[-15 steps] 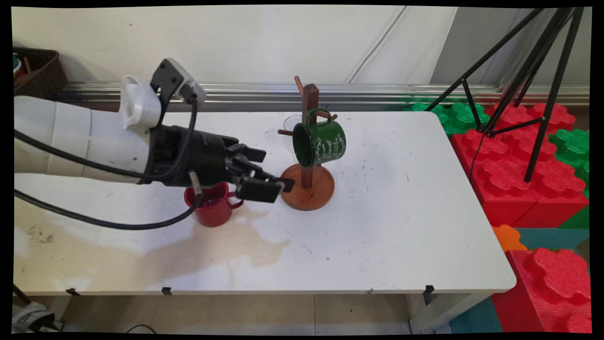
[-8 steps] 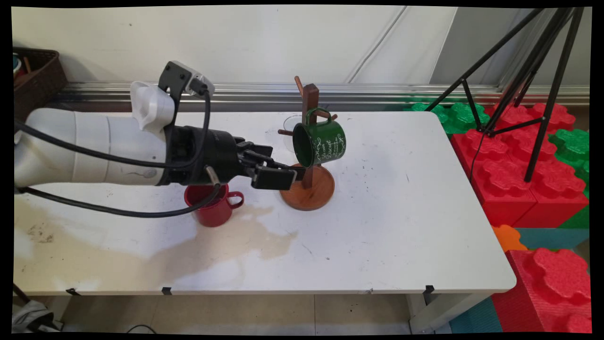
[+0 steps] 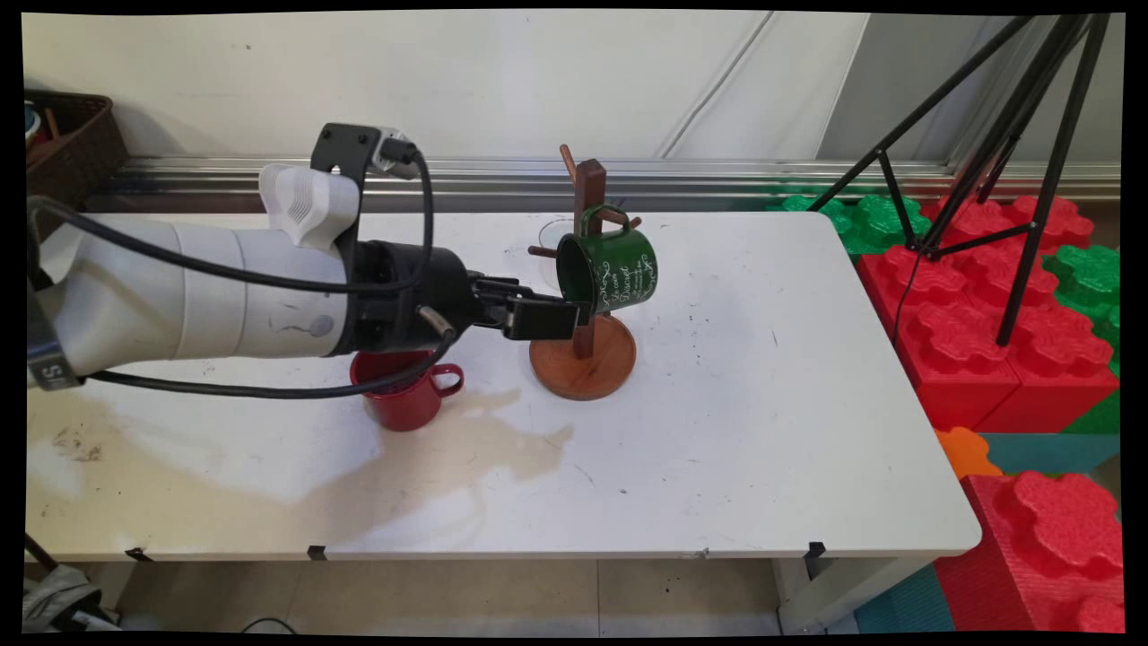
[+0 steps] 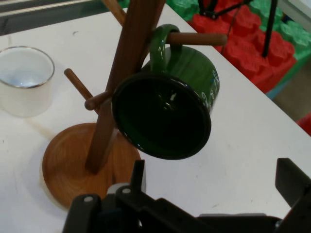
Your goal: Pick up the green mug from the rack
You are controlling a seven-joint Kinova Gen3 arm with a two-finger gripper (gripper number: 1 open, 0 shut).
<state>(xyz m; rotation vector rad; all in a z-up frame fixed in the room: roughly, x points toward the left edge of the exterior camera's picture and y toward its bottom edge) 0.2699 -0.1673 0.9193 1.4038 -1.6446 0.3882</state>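
Table (image 3: pixel 735 431), white and scuffed, carries everything, with the arm's broad tan shadow spread over its near left part. Foam blocks (image 3: pixel 987 296) in red and green are stacked off its right end, and black tripod legs (image 3: pixel 1031 144) stand over them. At the far left edge a dark woven basket (image 3: pixel 76 135) sits against the wall. On the table, near the far side, stands a wooden mug tree (image 3: pixel 587 269) with a round base and pegs sticking out from its post. A green mug (image 3: pixel 608 269) hangs from one peg by its handle, tilted so that its dark mouth faces left and down toward the arm; white cursive lettering runs along its side, too small to read. The gripper (image 3: pixel 552 316) reaches in slanting downward from the left and sits just below and left of the green mug's rim, over the edge of the wooden base; in the hand view its fingers (image 4: pixel 291 179) stand apart with nothing between them, the mug's mouth just ahead of them. A red mug (image 3: pixel 404 395) stands upright on the table under the arm's wrist, partly covered by it, its handle pointing right. Behind the mug tree a white cup (image 4: pixel 24 80) with a thin dark rim stands upright, clear in the hand view and mostly hidden by the post and the green mug in the main view.
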